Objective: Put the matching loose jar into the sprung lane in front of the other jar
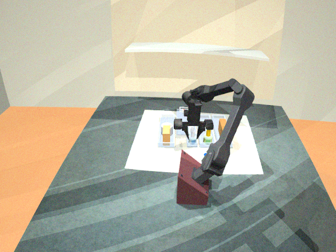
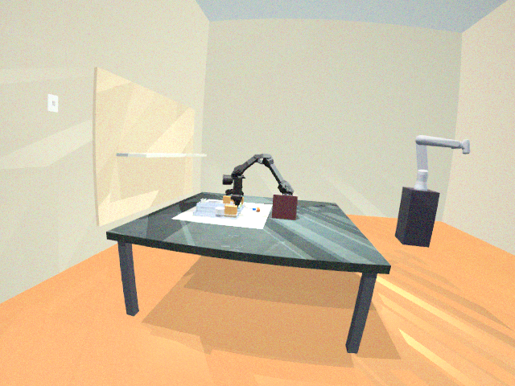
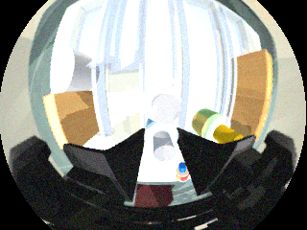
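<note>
Wrist view shows you the tool [image 3: 161, 146] closed on the pale jar [image 3: 164, 142], holding it upright at the front of the middle lane [image 1: 192, 140]; a second pale jar [image 3: 165, 107] stands just behind it, deeper in that lane

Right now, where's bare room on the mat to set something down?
Bare: the mat's front-left, between the lanes and the red base; also its far-right edge. Crowded: the lane row under the gripper, fingers shut on a pale jar, green jar beside.
</note>
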You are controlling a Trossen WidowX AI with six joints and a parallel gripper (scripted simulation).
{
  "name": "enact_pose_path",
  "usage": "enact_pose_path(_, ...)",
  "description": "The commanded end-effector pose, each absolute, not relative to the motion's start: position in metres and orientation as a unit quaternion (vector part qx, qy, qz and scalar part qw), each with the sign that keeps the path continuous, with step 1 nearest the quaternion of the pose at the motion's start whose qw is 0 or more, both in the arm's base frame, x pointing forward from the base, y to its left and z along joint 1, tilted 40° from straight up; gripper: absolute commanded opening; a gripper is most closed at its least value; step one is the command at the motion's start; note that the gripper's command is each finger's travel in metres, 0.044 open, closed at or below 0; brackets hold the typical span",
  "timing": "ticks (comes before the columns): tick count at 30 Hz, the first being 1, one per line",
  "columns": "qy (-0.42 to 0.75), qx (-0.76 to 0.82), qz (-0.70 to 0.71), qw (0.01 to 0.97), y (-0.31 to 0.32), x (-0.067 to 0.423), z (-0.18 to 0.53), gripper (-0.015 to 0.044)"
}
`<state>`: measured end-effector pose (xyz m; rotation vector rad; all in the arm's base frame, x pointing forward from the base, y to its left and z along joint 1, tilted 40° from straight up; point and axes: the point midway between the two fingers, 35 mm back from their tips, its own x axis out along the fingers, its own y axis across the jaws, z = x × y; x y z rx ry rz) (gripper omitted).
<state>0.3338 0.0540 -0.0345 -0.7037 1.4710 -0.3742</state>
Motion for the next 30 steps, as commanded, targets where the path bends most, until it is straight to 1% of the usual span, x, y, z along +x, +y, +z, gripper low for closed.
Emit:
enact_pose_path(1, 0.649, -0.312, -0.169, 0.673, 0.0529, 0.3347, -0.0337, 0.0)
enact_pose_path(26, 0.649, -0.312, -0.169, 0.673, 0.0534, 0.3304, -0.0345, 0.0)
enact_pose_path(30, 0.649, -0.312, -0.169, 0.673, 0.0535, 0.3312, -0.0346, 0.0105)
